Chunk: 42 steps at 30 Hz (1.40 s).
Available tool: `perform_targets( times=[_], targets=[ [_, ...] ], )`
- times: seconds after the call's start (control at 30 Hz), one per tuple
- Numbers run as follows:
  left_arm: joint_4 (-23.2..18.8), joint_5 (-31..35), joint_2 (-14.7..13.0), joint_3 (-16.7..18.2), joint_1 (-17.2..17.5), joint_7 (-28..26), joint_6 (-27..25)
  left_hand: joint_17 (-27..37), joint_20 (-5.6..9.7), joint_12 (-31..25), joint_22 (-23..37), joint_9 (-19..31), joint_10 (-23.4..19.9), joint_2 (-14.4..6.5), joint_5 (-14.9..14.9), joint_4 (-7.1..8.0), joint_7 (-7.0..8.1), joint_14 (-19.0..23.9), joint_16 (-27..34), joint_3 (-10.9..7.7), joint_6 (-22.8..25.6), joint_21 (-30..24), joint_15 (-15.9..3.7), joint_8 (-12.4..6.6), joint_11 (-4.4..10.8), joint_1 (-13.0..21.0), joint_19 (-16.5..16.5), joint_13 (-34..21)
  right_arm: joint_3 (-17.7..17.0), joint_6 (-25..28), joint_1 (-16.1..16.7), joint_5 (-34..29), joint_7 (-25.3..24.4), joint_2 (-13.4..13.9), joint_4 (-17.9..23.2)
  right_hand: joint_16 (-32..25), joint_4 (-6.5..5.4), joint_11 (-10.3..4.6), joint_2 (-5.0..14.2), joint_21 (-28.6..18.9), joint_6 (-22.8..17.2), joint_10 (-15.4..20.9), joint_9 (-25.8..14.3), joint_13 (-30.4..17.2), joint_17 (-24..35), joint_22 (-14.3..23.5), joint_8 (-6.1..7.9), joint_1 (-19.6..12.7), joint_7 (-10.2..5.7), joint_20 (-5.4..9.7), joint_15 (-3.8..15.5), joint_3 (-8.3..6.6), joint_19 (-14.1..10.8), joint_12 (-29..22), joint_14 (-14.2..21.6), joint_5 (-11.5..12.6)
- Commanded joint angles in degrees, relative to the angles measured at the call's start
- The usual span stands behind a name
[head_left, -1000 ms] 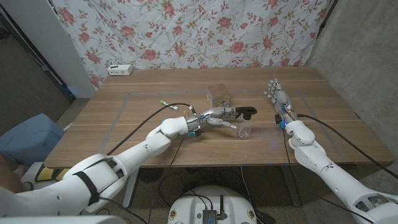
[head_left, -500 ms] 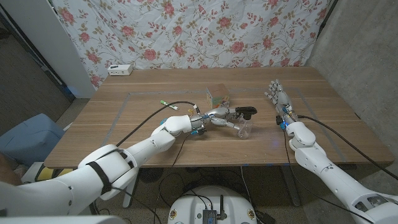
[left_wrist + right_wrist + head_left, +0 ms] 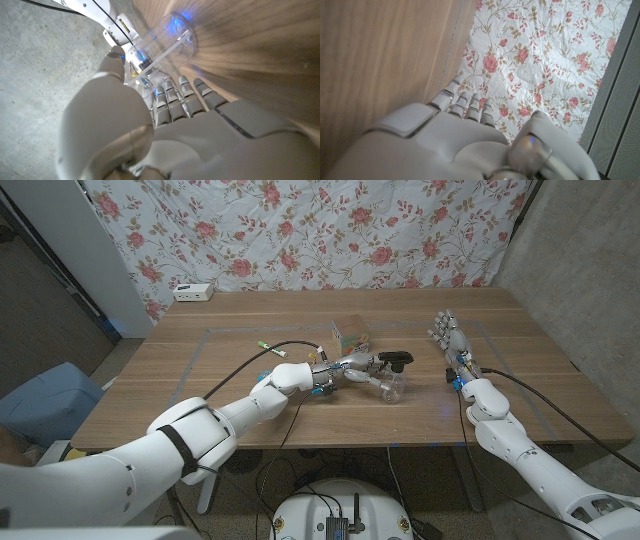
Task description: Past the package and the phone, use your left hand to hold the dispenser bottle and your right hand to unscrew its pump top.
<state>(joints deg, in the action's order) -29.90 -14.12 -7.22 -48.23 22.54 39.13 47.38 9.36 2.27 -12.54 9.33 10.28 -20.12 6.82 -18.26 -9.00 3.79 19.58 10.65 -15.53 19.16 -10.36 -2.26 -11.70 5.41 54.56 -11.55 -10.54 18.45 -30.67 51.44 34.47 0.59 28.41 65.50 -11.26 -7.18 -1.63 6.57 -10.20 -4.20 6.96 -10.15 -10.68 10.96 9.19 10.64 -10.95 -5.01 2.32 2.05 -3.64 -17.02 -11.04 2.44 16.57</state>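
Left hand (image 3: 345, 368) reaches across the middle of the table (image 3: 230, 395), fingers still open beside the clear dispenser bottle (image 3: 391, 385). In the left wrist view the hand (image 3: 165, 120) has its fingers (image 3: 187, 95) extended against the transparent bottle (image 3: 170, 40), thumb alongside. Bottle is upright, near the table's centre, its black pump top (image 3: 399, 359) pointing toward the right edge.

Right hand (image 3: 450, 338) hovers level above the right part of the table, fingers straight and slightly apart, gripping nothing, well apart from the bottle. In the right wrist view the hand (image 3: 455, 130) shows extended fingers (image 3: 465, 105) against the wood and the floral curtain (image 3: 540, 55).

Just behind the bottle, toward the far edge: a small package (image 3: 349, 336). Far left corner: a white box (image 3: 193, 291). Black cables (image 3: 240, 370) trail from both wrists over the near edge.
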Motion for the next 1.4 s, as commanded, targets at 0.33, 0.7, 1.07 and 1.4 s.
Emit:
perform_targets(
  times=[0.33,0.7,1.07,1.4],
  targets=[
    [7.3,0.53,4.48,-1.05,-3.51,2.68,-2.23,0.13,1.67,0.29,0.16,0.27,-0.44,-0.37,1.01,-0.33,0.83,0.21,-0.29,-0.46,0.26,0.61,-5.7,0.13,0.58,3.17,3.06,-0.29,-0.66,-1.17,1.26,0.6,-0.03,-0.03,-0.2,-0.03,0.2,0.09,0.12,-0.32,-0.09,-0.05,-0.18,-0.03,0.11,0.3,0.21,0.37,-0.42,0.93,-0.1,-0.07,0.01,0.06,0.28,0.37],
    [7.87,0.31,5.23,-1.12,-3.83,2.18,-4.1,0.15,-0.32,-0.33,0.17,0.39,-3.24,-1.1,2.55,-0.06,1.45,2.63,0.28,-0.38,2.69,0.31,-6.24,-0.32,0.94,5.13,5.06,-0.37,-0.97,-0.82,2.2,0.59,-0.97,0.22,0.83,-0.05,0.19,0.06,0.14,-0.31,-0.1,-0.05,-0.17,-0.03,0.11,0.3,0.2,0.43,-0.47,0.67,-0.14,-0.08,0.09,0.05,0.33,0.38],
    [8.41,-0.18,6.28,-0.81,-3.71,-0.33,-6.24,0.37,0.7,-1.65,0.13,0.64,-8.96,-2.83,5.61,0.26,1.51,7.99,1.12,-0.51,9.07,-0.26,-7.45,-1.57,2.24,8.04,4.33,-0.7,-1.23,-0.64,3.26,0.65,-1.55,0.46,1.71,-0.06,0.19,0.02,0.15,-0.32,-0.18,-0.07,-0.17,-0.03,0.11,0.31,0.23,0.47,-0.46,0.55,-0.17,-0.08,0.13,0.06,0.34,0.39],
    [8.54,-0.5,6.82,-0.44,-3.16,-3.8,-6.53,0.57,3.03,-2.92,0.15,1.12,-13.38,-4.28,7.51,0.46,1.45,12.75,1.73,-0.4,15.03,-0.61,-7.72,-2.77,2.29,9.55,2.09,-1.54,-1.67,-0.09,4.31,0.48,-2.39,1.27,3.11,-0.04,0.2,-0.03,0.17,-0.32,-0.21,-0.07,-0.17,-0.03,0.11,0.31,0.23,0.5,-0.51,0.38,-0.12,-0.1,0.2,0.06,0.31,0.4]
  ],
)
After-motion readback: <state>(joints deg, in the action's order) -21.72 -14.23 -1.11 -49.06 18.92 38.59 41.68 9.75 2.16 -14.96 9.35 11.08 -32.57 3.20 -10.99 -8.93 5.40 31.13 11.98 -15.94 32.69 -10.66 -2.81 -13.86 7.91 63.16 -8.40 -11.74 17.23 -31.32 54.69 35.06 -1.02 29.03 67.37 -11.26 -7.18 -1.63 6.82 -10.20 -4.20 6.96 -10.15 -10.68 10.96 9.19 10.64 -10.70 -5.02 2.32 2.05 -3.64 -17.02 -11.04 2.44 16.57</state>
